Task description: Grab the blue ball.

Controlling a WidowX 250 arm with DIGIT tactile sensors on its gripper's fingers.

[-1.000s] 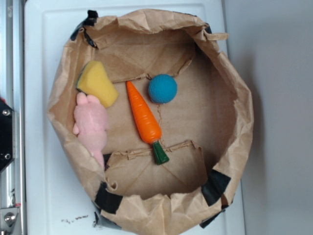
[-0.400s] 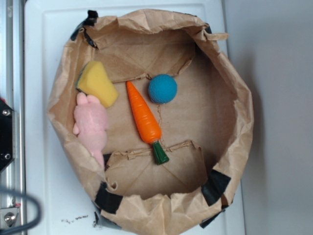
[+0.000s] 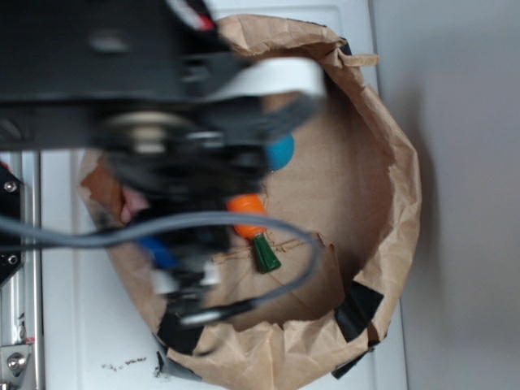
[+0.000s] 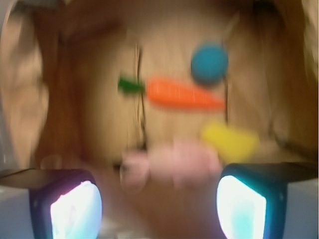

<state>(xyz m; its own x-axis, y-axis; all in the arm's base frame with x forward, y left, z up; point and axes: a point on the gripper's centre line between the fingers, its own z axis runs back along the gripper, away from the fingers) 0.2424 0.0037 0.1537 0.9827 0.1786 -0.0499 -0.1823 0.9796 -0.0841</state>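
White tabletop point(image 3: 73, 309) carries a paper bag point(image 3: 398, 195); inside, the blue ball point(image 4: 209, 63) lies beside the carrot point(image 4: 182, 94), end effector point(image 4: 159, 206) spread, empty.

I see a white table point(image 3: 73, 325) carrying a brown paper bag point(image 3: 390, 203), with dark specks point(image 3: 122, 366) near it.

ball point(image 4: 209, 63) beside carrot point(image 4: 183, 94) | both in bag point(image 3: 390, 187)
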